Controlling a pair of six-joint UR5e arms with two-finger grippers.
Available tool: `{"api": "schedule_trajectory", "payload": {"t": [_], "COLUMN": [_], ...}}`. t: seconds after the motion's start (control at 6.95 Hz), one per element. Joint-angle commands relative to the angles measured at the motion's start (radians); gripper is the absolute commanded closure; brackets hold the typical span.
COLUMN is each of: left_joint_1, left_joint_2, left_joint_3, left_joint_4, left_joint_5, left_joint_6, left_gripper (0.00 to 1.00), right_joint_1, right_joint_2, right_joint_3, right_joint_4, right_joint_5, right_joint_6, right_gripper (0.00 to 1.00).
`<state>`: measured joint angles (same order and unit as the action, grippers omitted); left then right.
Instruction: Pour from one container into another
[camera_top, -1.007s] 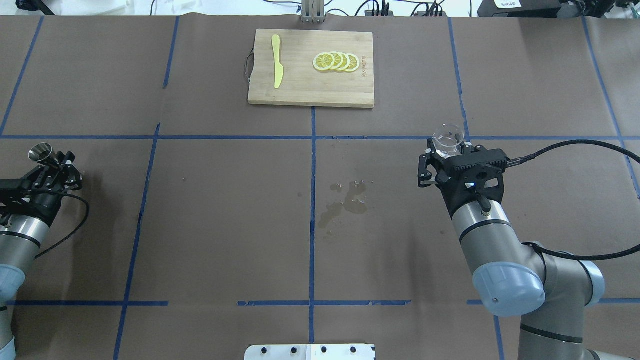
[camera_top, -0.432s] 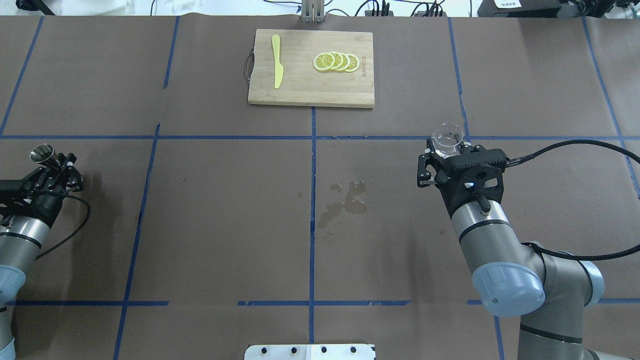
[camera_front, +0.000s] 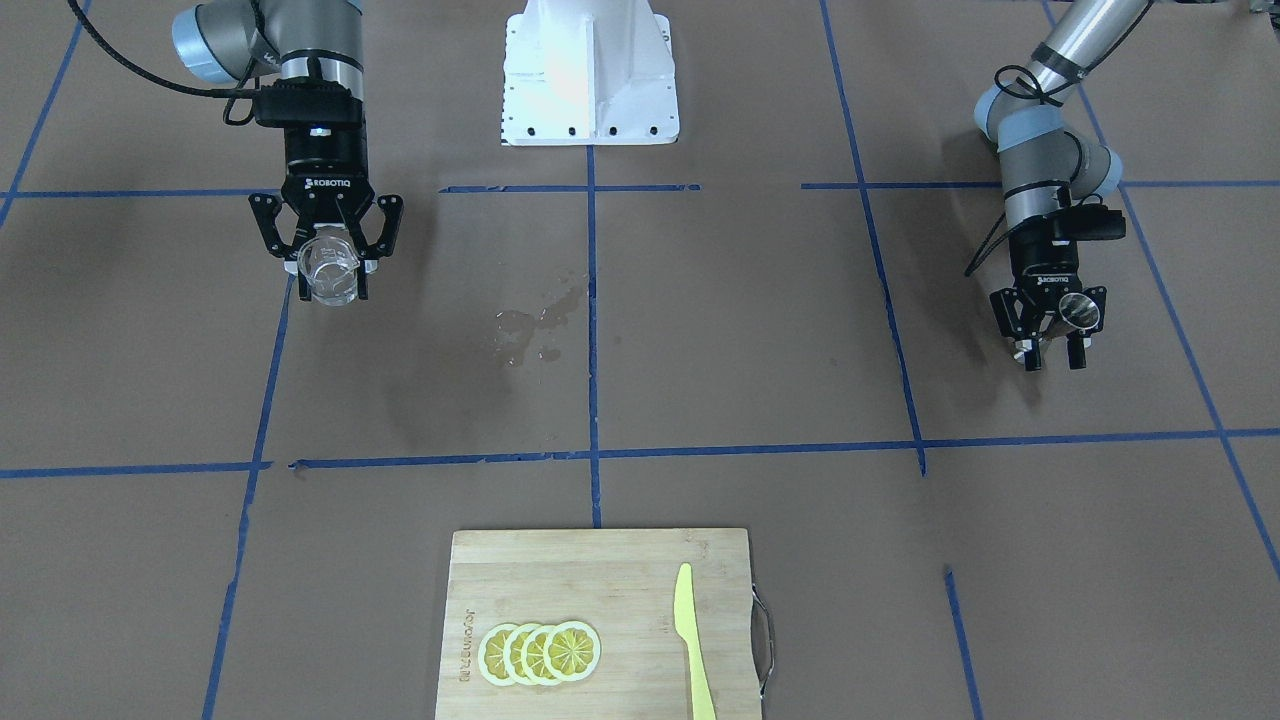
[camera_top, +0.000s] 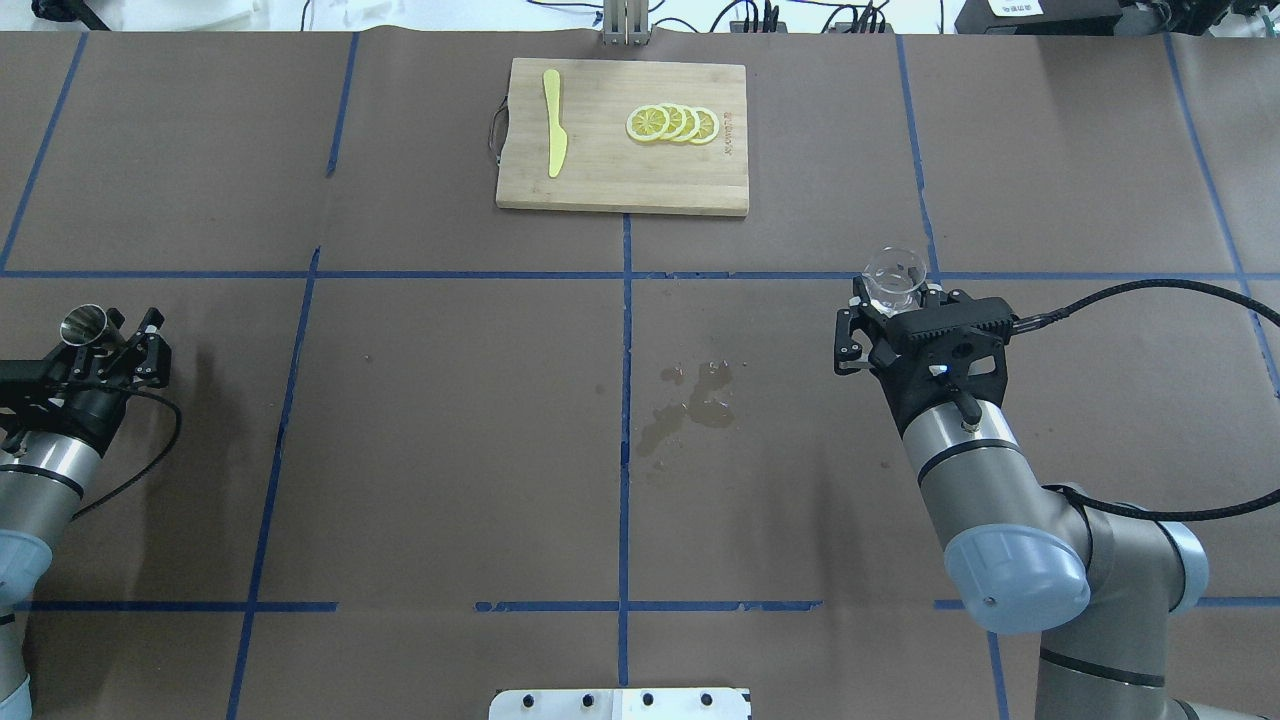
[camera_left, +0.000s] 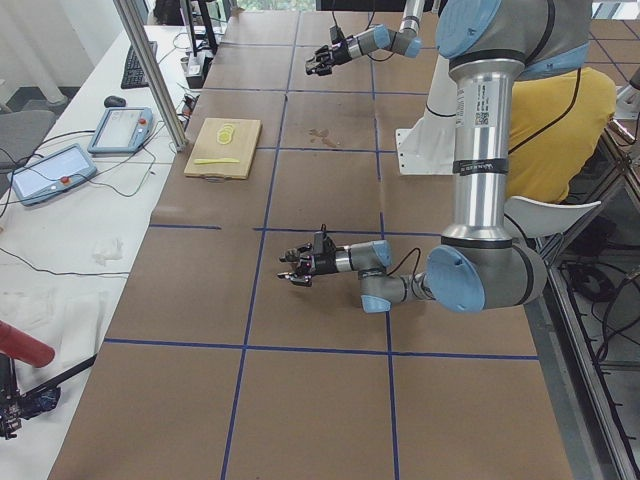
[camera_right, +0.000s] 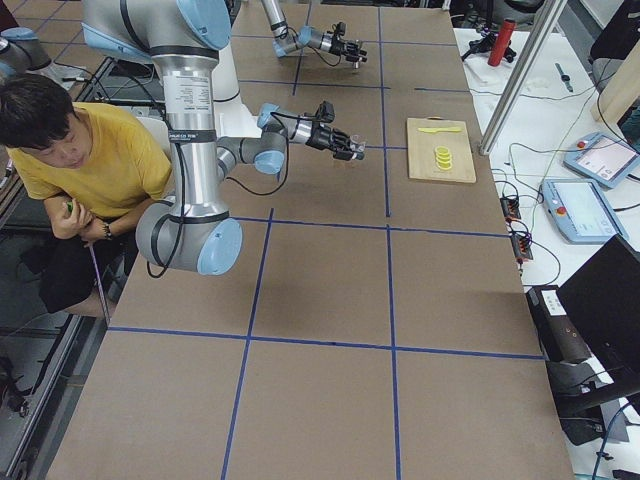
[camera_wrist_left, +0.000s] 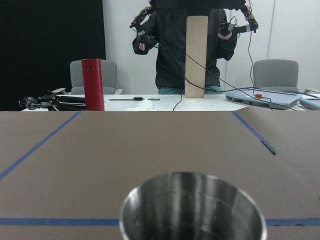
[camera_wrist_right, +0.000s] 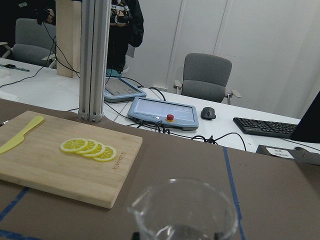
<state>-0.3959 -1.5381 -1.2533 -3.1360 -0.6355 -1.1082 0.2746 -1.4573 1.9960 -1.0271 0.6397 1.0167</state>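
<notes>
The clear glass cup (camera_top: 893, 277) is held upright above the table, my right gripper (camera_top: 892, 302) shut on it; the same cup (camera_front: 330, 268) shows facing the front camera and fills the bottom of the right wrist view (camera_wrist_right: 182, 212). At the table's far left, my left gripper (camera_top: 106, 345) is opening around the steel jigger (camera_top: 82, 325), mouth up, low over the table. Its shiny rim (camera_wrist_left: 192, 210) fills the left wrist view, and the jigger (camera_front: 1079, 312) shows at the right of the front view. Whether either one holds liquid I cannot tell.
A wooden cutting board (camera_top: 610, 180) at the far middle carries lemon slices (camera_top: 672, 123) and a yellow knife (camera_top: 553, 120). A wet patch (camera_top: 690, 400) marks the paper between the arms. A person in yellow (camera_right: 60, 150) sits beside the robot's base.
My left gripper has opened wider around the jigger. The right gripper and the glass cup have stayed put.
</notes>
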Motion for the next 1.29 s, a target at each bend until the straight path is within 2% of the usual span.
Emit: {"api": "schedule_trajectory", "payload": {"t": [0.0,0.29,0.58,1.15], "left_joint_1": [0.018,0.034,0.051,0.118], "left_joint_2": [0.0,0.006,0.053,0.133], "left_joint_3": [-0.003,-0.006,-0.011,-0.058], "left_joint_4": [-0.009,-0.019,-0.097,-0.145], "left_joint_5": [-0.006,-0.007,-0.018,-0.018], "left_joint_6": [-0.005,-0.007,-0.005,-0.013], "left_gripper": [0.0,0.0,0.0,0.0], "right_joint_1": [0.0,0.0,0.0,0.0], "right_joint_2": [0.0,0.0,0.002,0.0], "right_joint_3": [0.004,0.007,0.017,0.023], "right_joint_4": [-0.001,0.001,0.001,0.001], "right_joint_5": [0.0,0.0,0.0,-0.002], "right_joint_6": [-0.001,-0.001,-0.003,-0.004], "right_gripper": [1.0,1.0,1.0,1.0]}}
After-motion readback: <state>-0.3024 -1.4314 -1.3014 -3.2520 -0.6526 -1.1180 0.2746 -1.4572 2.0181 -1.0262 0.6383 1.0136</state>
